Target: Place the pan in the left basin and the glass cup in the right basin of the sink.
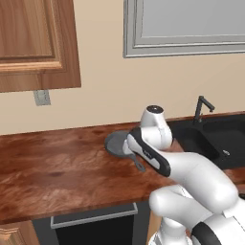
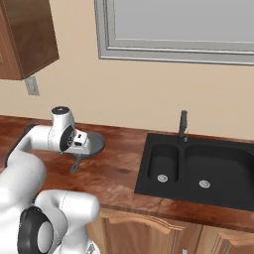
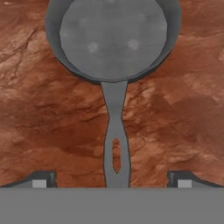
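While lying flat on the wooden counter (image 1: pixel 57 167), with the pan (image 3: pixel 113 37) filling the top centre of the hand view and its handle (image 3: pixel 116 140) running straight down toward the bottom edge, looking rigid and probably heavy, like cast iron, so likely tipping bowl-down if taken near the handle's far end. Best pinching across the narrow handle, probably near the slotted part or closer to the bowl, since the rim looks too wide and thick for the jaws. Sitting left of centre in the right base view, well apart from the black sink (image 2: pixel 149 168) at the right, with the narrower left basin (image 2: pixel 163 163) nearer to it than the wider right basin (image 2: pixel 218 171). Hovering with the gripper (image 3: pixel 112 180) spread wide and holding nothing, fingertips (image 3: pixel 40 180) straddling the handle's end at the bottom of the hand view, apparently not touching it. Reaching forward with the arm folded, elbow bent, wrist pointing down over the pan just left of centre in the left base view.
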### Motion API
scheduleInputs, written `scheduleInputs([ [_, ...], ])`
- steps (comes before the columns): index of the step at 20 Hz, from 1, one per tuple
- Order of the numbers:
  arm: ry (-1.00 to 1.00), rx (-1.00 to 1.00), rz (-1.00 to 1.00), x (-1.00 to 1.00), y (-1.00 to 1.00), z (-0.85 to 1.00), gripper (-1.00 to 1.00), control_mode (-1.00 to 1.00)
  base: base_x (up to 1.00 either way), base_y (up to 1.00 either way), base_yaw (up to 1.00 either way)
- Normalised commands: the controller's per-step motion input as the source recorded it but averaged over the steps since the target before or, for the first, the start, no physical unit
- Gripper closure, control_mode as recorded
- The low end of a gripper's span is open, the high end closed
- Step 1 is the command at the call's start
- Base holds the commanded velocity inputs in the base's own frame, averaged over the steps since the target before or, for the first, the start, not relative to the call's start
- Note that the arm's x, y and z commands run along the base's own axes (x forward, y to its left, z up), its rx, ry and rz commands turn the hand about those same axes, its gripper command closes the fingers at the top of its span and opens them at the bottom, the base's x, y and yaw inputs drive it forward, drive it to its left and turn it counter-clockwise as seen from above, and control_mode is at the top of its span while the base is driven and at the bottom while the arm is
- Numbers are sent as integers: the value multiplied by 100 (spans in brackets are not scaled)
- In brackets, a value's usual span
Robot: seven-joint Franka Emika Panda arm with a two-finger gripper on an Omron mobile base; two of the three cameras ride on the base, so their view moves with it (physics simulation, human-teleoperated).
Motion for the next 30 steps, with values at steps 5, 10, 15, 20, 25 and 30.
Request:
scheduleInputs([
  [5, 0, 0, 0, 11, 4, -24, -100, -100, 0, 0, 0],
  [10, 0, 0, 0, 12, 3, -24, -100, -100, 0, 0, 0],
  [15, 0, 0, 0, 12, 1, -22, -100, -100, 0, 0, 0],
  [20, 0, 0, 0, 11, 0, -19, -100, -100, 0, 0, 0],
  [25, 0, 0, 0, 10, 1, -16, -100, -100, 0, 0, 0],
  [30, 5, 0, 0, 6, 0, -15, -100, -100, 0, 0, 0],
])
